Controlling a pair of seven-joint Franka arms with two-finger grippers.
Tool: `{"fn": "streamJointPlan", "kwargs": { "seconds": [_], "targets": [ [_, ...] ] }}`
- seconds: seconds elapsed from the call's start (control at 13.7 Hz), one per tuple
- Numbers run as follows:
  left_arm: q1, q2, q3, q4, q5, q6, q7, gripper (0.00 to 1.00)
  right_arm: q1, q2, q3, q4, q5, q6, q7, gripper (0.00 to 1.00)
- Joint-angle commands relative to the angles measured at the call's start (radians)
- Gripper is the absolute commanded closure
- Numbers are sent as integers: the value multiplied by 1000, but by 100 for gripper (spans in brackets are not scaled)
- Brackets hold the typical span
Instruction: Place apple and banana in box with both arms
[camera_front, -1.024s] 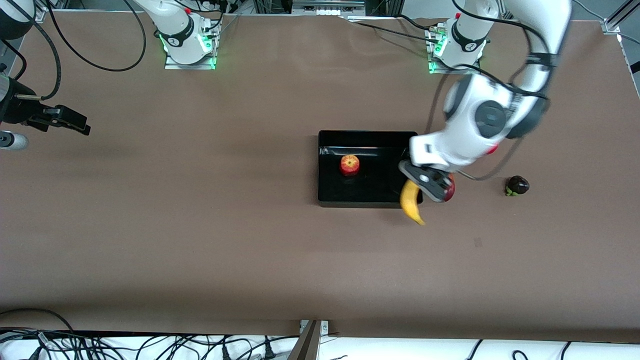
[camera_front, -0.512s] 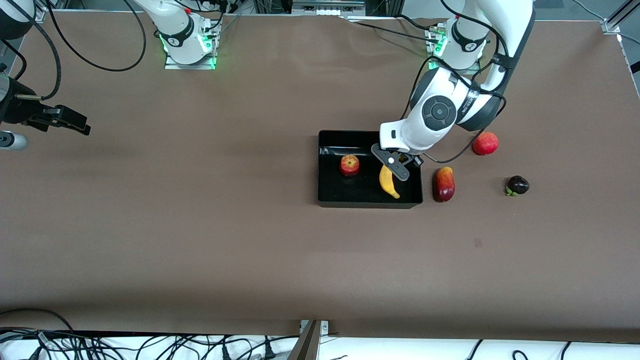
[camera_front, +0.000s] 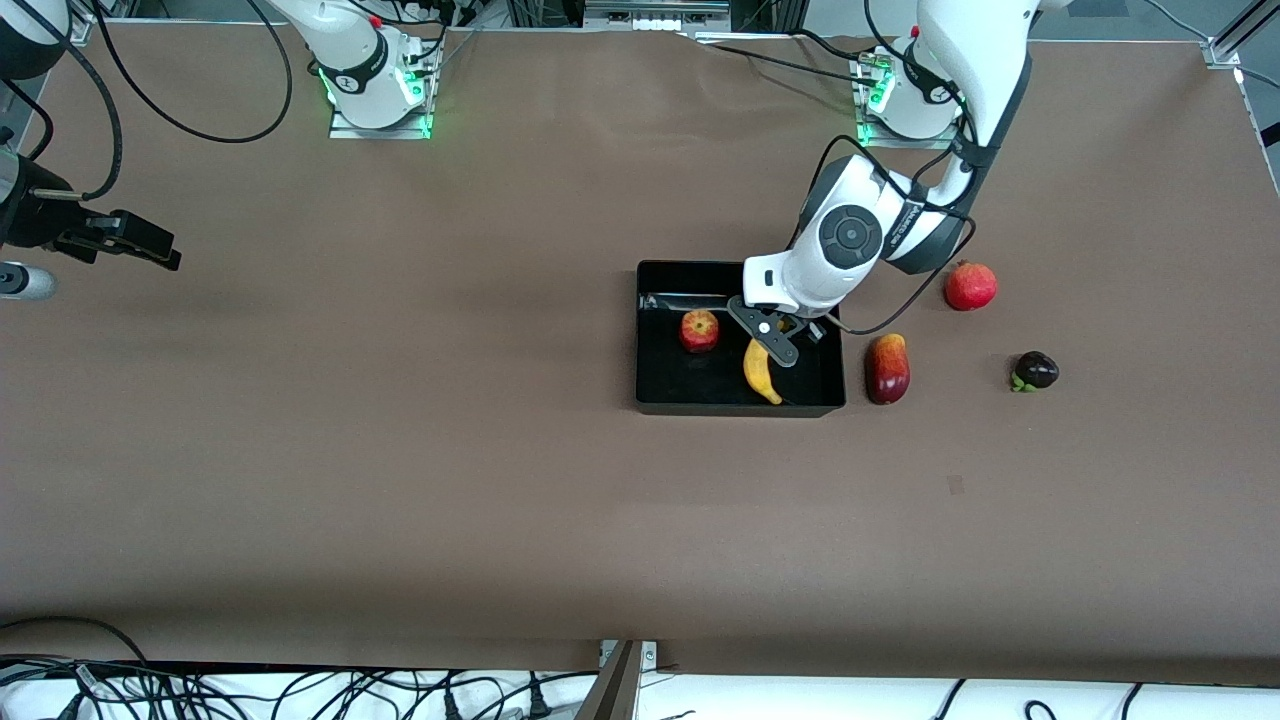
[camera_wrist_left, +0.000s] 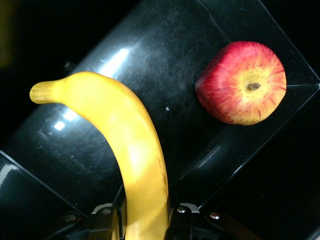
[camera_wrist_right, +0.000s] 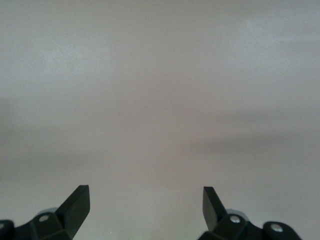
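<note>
My left gripper (camera_front: 771, 341) hangs over the box (camera_front: 655, 402), clamped on the banana (camera_front: 760, 372) for release beside the apple (camera_front: 699, 330), already inside. My right gripper (camera_wrist_right: 145, 210) waits, spread wide, over bare table.

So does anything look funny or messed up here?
Nothing stands out. The left gripper holds the banana over the box, where the apple already sits. Three other fruits lie on the table, toward the left arm's end. The right gripper waits open, away from the box.
</note>
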Motion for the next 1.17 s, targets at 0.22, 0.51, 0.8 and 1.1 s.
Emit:
{"fn": "streamJointPlan", "kwargs": {
  "seconds": [0.22, 0.51, 0.8, 1.1],
  "targets": [
    [14, -51, 40, 10, 7, -1, 1, 0, -12, 8, 5, 21, 6, -19, -11, 0],
    [139, -198, 47, 46, 19, -135, -2, 0, -11, 8, 7, 21, 6, -19, -11, 0],
    [289, -347, 48, 151, 21, -411, -10, 0, -12, 8, 5, 21, 6, -19, -11, 0],
    [378, -446, 83, 234, 58, -654, -106, 0, -11, 8, 5, 21, 6, -19, -11, 0]
  ]
}}
